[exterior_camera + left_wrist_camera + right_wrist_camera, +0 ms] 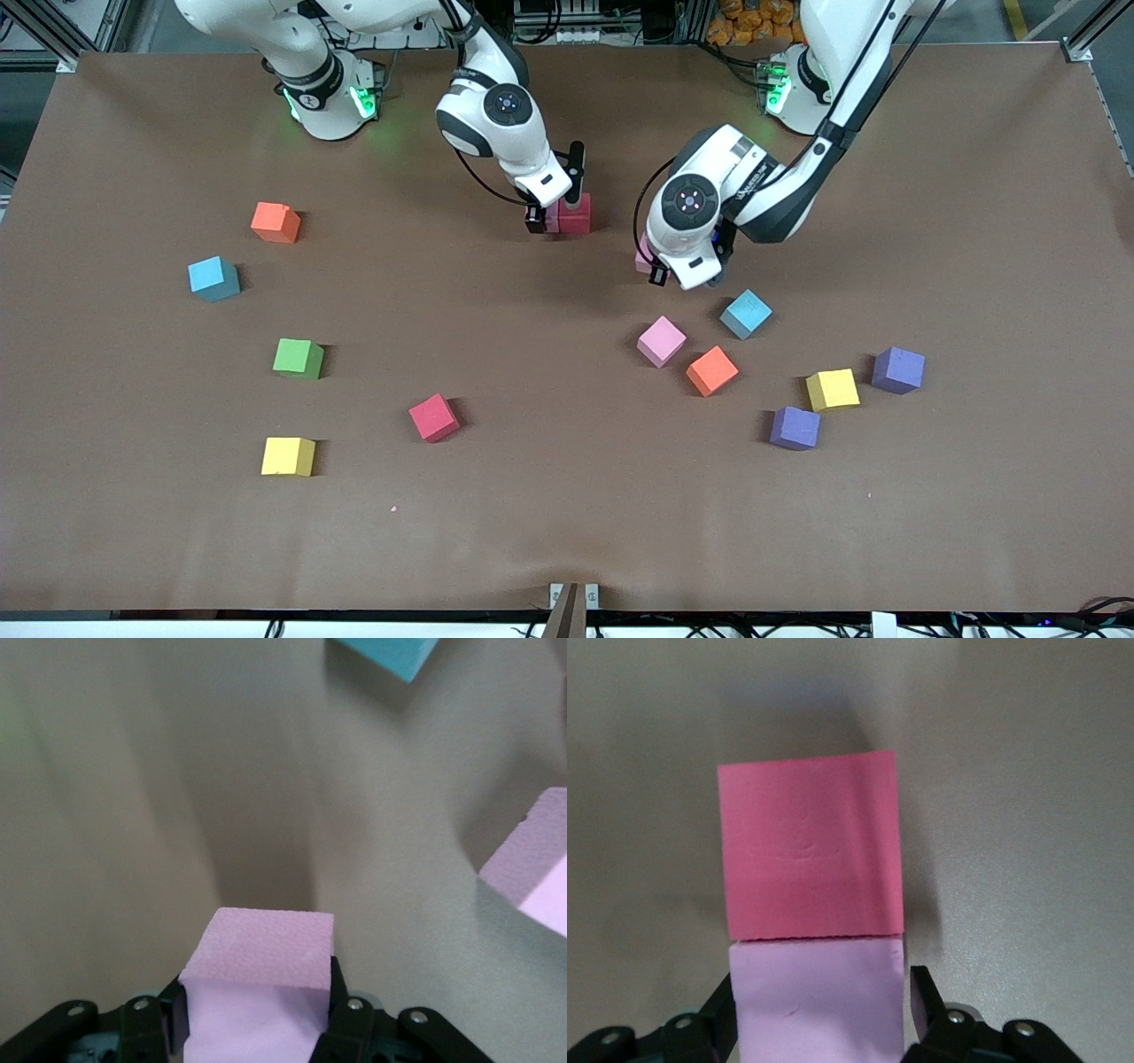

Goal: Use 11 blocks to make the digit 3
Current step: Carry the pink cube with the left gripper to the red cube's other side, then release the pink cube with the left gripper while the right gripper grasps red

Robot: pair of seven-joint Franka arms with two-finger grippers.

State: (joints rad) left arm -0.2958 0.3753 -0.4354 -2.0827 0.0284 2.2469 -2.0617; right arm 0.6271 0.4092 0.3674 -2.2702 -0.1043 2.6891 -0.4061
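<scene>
Brown matting covers the table point(567, 532), with both arm bases along the top of the frame.

Progress: early. Only two cubes stand joined: a red block point(576, 214) and a pink block point(819, 1005) touching face to face, upper centre of the front view. No bar or column of the digit 3 is yet formed.

Right pincer point(555, 213): down at that pair, its fingers either side of the pink block. The right wrist view shows a slim gap between one finger and the foam, so the grip is open and the block released.

Left pincer point(657, 266): right of centre, closed on a second pink block point(261, 992), held between both fingers. Whether that block rests on the table or is raised cannot be told.

Loose blocks:
- Centre right: pink block point(662, 341), light blue block point(745, 313), orange block point(711, 370).
- Lower right: yellow block point(833, 389), two purple blocks point(795, 428).
- Left of the frame: orange block point(275, 221), light blue block point(213, 278), green block point(298, 358), yellow block point(288, 456).
- Lower centre: red block point(434, 417).

Judgement: two placed, one in hand for delivery, eight more placements outstanding. More loose cubes lie about than the figure needs.
</scene>
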